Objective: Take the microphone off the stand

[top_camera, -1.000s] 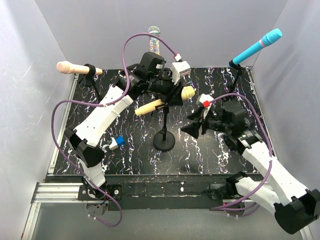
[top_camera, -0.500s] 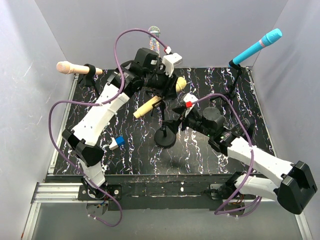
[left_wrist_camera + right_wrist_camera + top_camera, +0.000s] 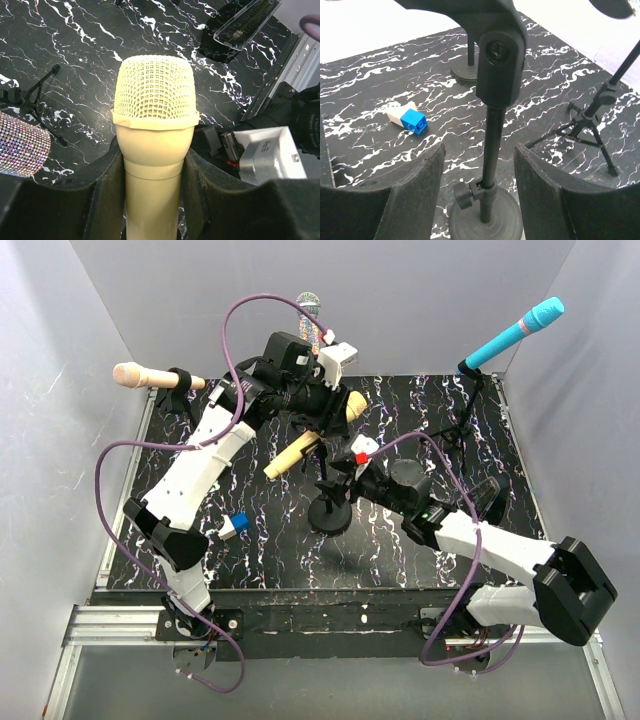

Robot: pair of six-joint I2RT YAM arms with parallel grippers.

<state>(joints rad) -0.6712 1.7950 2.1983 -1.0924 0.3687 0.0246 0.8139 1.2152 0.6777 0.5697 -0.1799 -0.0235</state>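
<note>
Black marbled table, left gripper clamped on cream microphone, right gripper spread wide either side of stand, not touching it.

Cream microphone: handle cut off at 6 o'clock. Glitter microphone: body cut off at 9 o'clock. Stand: clip top cut off at 12 o'clock.

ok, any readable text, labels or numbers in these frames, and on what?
No text is legible in any view.
White box: small dark mark on its face, too blurred to read.
Clear case: rows of fine marks, too small to read.
Cream mic, stand, blue block: no print visible.
</note>
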